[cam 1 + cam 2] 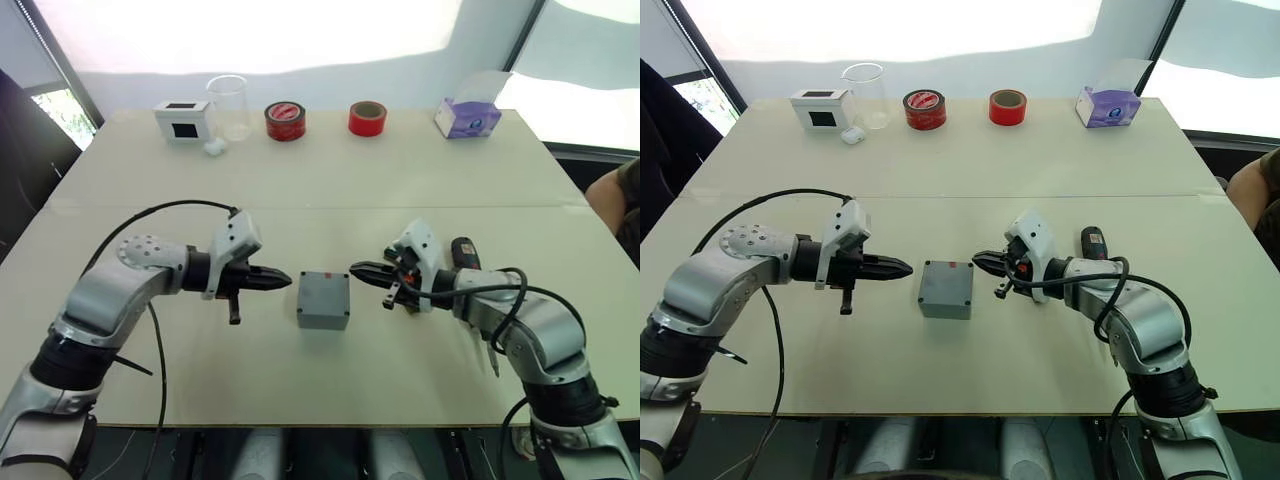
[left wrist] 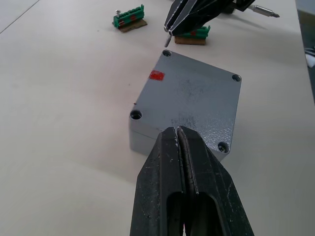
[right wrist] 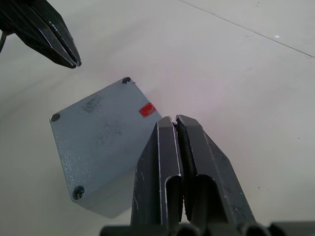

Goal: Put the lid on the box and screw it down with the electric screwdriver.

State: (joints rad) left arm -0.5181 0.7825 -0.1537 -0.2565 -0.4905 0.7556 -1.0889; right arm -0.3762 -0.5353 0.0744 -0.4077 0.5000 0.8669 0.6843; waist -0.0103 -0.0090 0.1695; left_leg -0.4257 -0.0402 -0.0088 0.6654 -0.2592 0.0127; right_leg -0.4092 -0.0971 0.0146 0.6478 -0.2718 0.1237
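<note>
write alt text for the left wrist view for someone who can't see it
The left hand, shut, points at a grey box with the lid already on it, a small red mark near one corner. Beyond the box, the right hand points back at it, near two green bit holders and the electric screwdriver's tip on the pale table.

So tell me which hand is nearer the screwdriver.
Right. The right hand is just right of the box, and the screwdriver lies right beside its wrist. The left hand is across the box, much farther away.
</note>
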